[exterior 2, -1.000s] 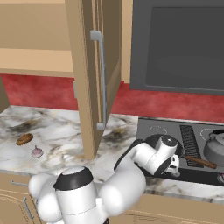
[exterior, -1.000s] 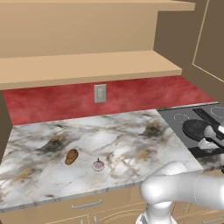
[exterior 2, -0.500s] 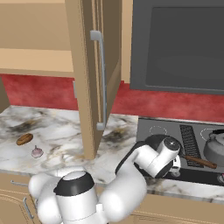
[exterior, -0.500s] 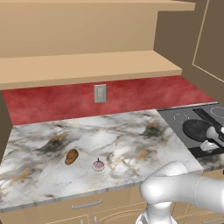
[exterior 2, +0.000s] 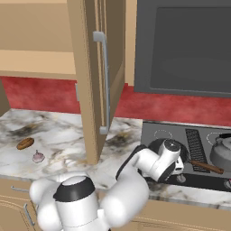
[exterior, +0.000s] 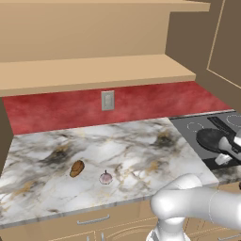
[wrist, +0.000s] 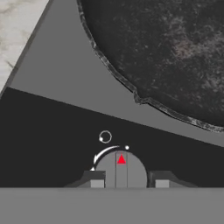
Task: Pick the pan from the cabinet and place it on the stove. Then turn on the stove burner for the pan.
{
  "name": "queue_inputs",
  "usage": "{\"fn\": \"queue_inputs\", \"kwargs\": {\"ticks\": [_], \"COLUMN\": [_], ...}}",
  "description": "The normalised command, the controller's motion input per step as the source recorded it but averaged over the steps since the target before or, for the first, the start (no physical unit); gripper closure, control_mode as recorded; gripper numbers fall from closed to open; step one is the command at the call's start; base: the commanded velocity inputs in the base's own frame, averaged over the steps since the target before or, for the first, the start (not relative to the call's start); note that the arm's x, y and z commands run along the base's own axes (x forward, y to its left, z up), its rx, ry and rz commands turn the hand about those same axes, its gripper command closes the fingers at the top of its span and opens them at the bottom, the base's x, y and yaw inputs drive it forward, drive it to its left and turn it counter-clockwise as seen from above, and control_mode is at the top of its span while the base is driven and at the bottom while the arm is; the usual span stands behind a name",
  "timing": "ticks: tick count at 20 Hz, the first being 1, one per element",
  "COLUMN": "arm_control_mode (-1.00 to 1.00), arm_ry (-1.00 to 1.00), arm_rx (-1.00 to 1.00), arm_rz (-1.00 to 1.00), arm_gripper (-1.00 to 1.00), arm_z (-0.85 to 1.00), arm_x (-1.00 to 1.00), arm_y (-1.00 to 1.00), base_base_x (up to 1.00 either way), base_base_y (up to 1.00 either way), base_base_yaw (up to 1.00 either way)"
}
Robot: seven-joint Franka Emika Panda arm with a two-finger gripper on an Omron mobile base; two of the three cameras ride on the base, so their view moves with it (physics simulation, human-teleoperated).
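The pan (wrist: 175,52) ran off the hand view's top and right edges; the knob's (wrist: 121,169) lower half was cut off.

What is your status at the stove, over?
Tool astride stove knob. Pan sits on stove. Nothing in the way.

**Pan on the stove, claw at a front knob**

You see the round dark frying pan (exterior: 210,138) on the flat dark glass stove (exterior: 190,127), right of the marbled tabletop (exterior: 136,150). The claw (wrist: 127,180) straddles a small round knob (wrist: 120,169) before the pan.
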Motion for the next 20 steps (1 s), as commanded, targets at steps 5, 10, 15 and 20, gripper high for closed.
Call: {"fn": "queue_inputs", "kwargs": {"ticks": [5,10,15,20], "arm_control_mode": [-1.00,-1.00,-1.00,-1.00], "arm_ry": [0.00,0.00,-0.02,-0.03], "arm_rx": [-0.15,-0.12,-0.10,-0.07], "arm_rz": [0.22,0.21,0.21,0.22], "arm_gripper": [1.00,1.00,1.00,1.00], "arm_z": [-0.20,-0.25,-0.23,-0.23], "arm_x": [-0.14,-0.15,-0.20,-0.20], "arm_y": [0.05,0.06,0.05,0.00], "base_base_x": [0.00,0.00,0.00,0.00], "base_base_y": [0.00,0.00,0.00,0.00], "base_base_yaw": [0.00,0.00,0.00,0.00]}}
